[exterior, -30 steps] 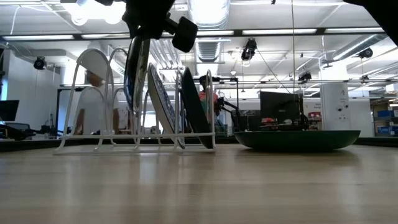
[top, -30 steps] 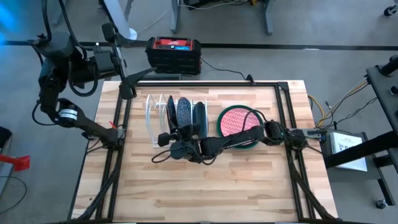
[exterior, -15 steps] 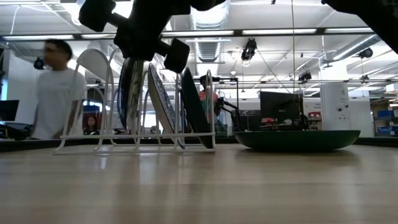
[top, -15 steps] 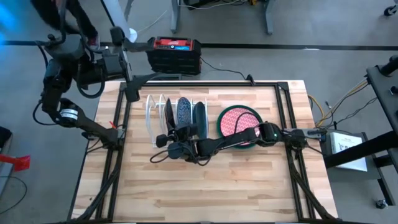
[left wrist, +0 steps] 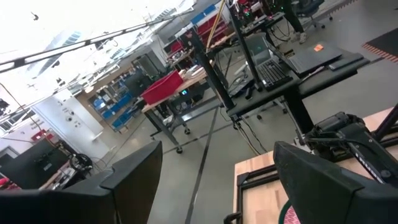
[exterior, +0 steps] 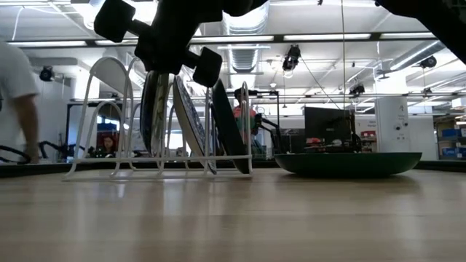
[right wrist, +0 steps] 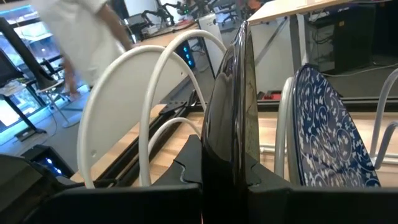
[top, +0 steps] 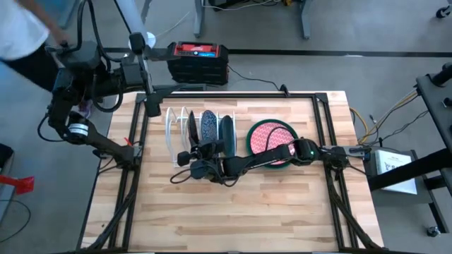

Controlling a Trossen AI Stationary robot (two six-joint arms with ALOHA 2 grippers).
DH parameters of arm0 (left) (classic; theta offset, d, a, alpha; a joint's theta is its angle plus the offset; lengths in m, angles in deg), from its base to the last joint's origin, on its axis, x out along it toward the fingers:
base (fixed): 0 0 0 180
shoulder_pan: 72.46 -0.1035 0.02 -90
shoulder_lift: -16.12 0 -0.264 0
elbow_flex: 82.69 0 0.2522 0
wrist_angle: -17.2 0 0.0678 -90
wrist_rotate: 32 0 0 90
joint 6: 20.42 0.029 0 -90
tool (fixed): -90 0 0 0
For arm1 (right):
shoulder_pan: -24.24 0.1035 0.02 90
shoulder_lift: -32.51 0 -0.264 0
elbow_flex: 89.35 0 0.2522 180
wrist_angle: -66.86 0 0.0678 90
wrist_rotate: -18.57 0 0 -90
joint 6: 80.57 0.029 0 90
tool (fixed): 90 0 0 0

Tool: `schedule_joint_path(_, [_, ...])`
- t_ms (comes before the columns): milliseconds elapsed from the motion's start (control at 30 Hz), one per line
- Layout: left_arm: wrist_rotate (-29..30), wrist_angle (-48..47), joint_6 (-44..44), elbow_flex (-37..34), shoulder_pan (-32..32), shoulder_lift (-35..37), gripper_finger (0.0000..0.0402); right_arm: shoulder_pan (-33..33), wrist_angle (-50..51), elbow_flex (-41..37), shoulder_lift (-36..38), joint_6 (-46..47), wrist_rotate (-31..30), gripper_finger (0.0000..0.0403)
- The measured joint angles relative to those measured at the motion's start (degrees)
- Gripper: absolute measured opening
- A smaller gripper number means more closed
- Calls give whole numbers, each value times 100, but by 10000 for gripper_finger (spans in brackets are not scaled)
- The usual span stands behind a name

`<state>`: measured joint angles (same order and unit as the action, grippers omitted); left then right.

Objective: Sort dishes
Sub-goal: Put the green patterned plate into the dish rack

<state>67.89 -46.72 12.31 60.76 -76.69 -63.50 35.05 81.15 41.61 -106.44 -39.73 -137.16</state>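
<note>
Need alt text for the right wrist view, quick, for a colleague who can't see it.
The right gripper is shut on a dark plate standing on edge in the white wire rack. A blue patterned plate stands in the neighbouring slot; a person blurs past behind.

Three plates [top: 210,130] upright in one rack [top: 171,124], two plates [top: 272,136] stacked flat.

So the wire rack [top: 194,134] sits left of centre with plates [top: 210,127] standing in it, and right of it a plate stack [top: 272,137], probably two.
</note>
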Motion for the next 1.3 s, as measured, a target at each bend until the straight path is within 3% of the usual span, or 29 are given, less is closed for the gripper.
schedule_joint_path(1300, [-317, -110, -347, 0, 2, 0, 296, -61, 226, -11, -189, -13, 21, 8])
